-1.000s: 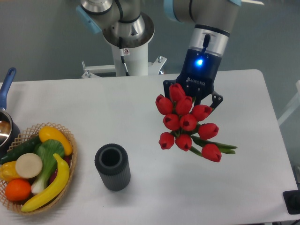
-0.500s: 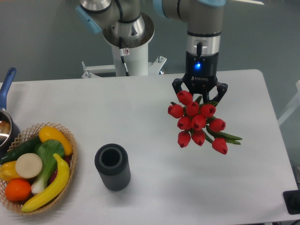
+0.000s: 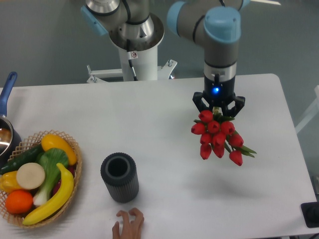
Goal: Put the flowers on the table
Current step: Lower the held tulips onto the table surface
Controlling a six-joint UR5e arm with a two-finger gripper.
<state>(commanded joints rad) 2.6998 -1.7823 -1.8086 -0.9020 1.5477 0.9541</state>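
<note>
Starting at the left edge, a pan's blue handle (image 3: 8, 92) pokes in above a wicker basket (image 3: 75, 164) filled with toy fruit and vegetables, and next along stands a dark ribbed cylinder (image 3: 119, 177), upright and open at the top, with a person's hand (image 3: 128, 225) reaching in over the near edge just below it. Further right, the flowers (image 3: 218, 137) hang over the right half of the table (image 3: 149, 114), buds toward the camera and a few green leaves trailing to the right; they are still clear of the surface. The gripper (image 3: 218, 108) grasps the bunch at its stem end, fingers closed around the stems. The bunch is probably light and springy, its stems likely to flex, so holding the gathered stems rather than the buds seems the sound choice. The arm reaches down nearly vertically, wrist directly above the gripper.
</note>
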